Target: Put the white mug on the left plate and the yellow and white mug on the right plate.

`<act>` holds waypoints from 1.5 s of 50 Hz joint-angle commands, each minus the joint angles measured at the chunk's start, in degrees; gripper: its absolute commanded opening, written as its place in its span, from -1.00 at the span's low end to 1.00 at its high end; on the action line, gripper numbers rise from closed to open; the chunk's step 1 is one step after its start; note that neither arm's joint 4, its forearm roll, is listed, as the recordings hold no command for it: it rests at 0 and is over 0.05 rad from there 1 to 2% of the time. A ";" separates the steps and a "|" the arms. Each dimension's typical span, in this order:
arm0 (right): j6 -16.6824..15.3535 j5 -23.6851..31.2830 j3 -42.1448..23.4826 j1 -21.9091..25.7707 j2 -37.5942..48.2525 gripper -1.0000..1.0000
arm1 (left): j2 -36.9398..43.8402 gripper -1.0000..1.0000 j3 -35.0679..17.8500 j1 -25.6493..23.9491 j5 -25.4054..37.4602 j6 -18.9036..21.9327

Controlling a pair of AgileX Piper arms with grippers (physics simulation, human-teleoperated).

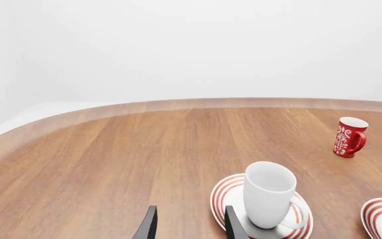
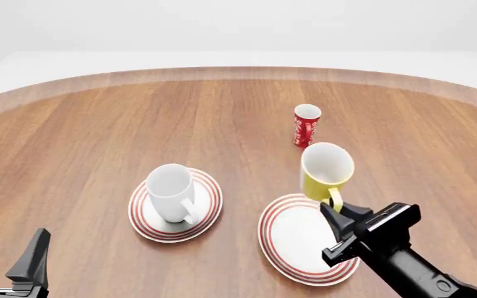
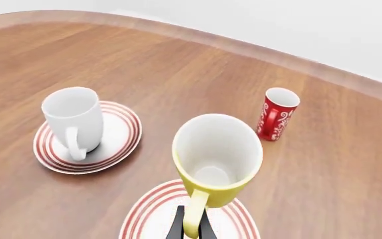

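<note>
The white mug (image 2: pixel 172 192) stands upright on the left plate (image 2: pixel 208 211); both also show in the left wrist view, mug (image 1: pixel 268 194) on plate (image 1: pixel 223 195), and in the right wrist view, mug (image 3: pixel 73 120) on plate (image 3: pixel 121 134). My left gripper (image 2: pixel 10 256) is open and empty at the near left, away from the mug. My right gripper (image 2: pixel 335 208) is shut on the handle of the yellow and white mug (image 2: pixel 327 170) and holds it tilted above the far edge of the right plate (image 2: pixel 292 239). The right wrist view shows that mug (image 3: pixel 216 159) over the plate (image 3: pixel 152 216).
A slim red mug with white pattern (image 2: pixel 307 125) stands upright behind the yellow mug, towards the far side. It also shows in the wrist views (image 1: pixel 349 137) (image 3: pixel 276 114). The round wooden table (image 2: pixel 81 130) curves away at the back.
</note>
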 commanded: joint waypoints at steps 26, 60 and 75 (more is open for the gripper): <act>1.52 7.06 9.08 1.84 -12.91 -1.00 | 0.00 1.00 0.00 0.00 0.00 0.00; 3.53 -3.42 9.09 2.65 3.43 -1.00 | 0.00 1.00 0.00 0.00 0.00 0.00; 4.14 -9.00 9.09 1.48 11.21 -1.00 | 0.00 1.00 0.00 0.00 0.00 0.00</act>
